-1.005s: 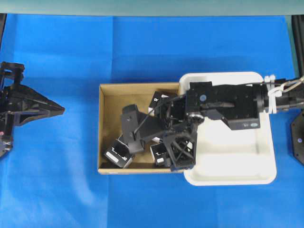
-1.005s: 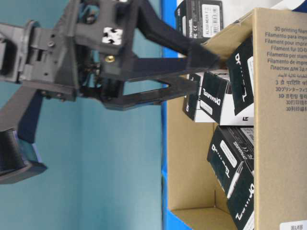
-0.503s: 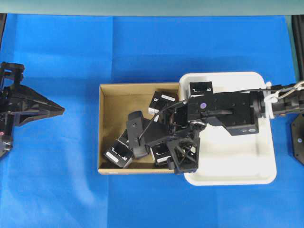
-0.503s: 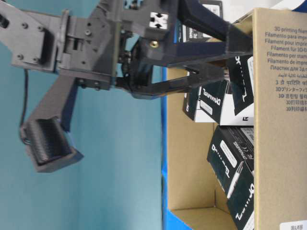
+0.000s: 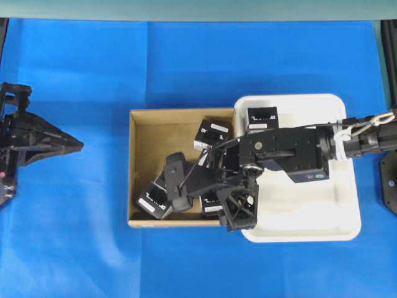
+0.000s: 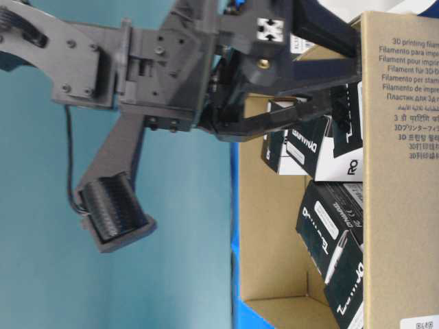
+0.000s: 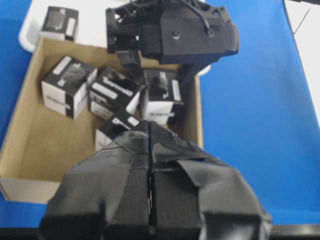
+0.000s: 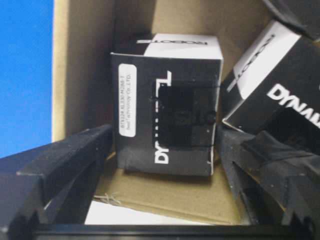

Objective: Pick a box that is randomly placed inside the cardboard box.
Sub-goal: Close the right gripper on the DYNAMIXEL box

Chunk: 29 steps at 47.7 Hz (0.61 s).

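You see the right tool (image 8: 165,165) open, one box (image 8: 167,105) between its fingers; left tool (image 7: 150,200) closed.

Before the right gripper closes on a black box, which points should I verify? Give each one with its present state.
1. Right gripper open: ok.
2. One box lies between its fingers: ok.
3. Neighbouring box clear of the right-hand finger: not ok, it lies close against it.
4. Target inside the cardboard box, not the white tray: ok.
5. Left gripper shut, outside the cardboard box: ok.
6. Fingers low enough: cannot tell.
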Available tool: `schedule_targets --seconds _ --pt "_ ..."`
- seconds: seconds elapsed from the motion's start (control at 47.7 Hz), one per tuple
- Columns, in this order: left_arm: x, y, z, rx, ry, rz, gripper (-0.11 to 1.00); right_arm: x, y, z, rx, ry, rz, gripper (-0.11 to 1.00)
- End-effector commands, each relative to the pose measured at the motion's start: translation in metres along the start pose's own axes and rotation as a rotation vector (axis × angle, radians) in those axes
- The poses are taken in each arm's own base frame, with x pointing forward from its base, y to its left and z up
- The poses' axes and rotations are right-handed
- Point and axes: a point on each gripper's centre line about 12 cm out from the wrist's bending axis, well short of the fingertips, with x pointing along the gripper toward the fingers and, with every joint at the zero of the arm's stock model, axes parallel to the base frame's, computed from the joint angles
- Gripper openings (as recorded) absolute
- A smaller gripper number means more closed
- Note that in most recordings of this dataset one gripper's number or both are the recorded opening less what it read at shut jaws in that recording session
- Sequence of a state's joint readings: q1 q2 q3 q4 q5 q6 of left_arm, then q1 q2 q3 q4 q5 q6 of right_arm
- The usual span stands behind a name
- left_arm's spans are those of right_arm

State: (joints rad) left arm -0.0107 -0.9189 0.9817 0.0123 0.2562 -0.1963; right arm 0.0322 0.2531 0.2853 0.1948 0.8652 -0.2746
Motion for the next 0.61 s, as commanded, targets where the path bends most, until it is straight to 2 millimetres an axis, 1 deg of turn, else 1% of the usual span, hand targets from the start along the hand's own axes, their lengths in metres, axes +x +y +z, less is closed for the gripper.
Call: schedule_targets --seconds 0.0,0.587 --pt "-0.0006 -0.0015 0.0083 0.0 -0.02 -0.003 -0.07 0.0041 -0.0004 0.001 -0.006 0.005 -0.006 0.99" --pt "-0.0006 -0.0018 0.0083 0.0 -0.019 -0.005 -0.07 0.0044 -0.0038 0.0043 0.018 -0.006 -0.011 0.99"
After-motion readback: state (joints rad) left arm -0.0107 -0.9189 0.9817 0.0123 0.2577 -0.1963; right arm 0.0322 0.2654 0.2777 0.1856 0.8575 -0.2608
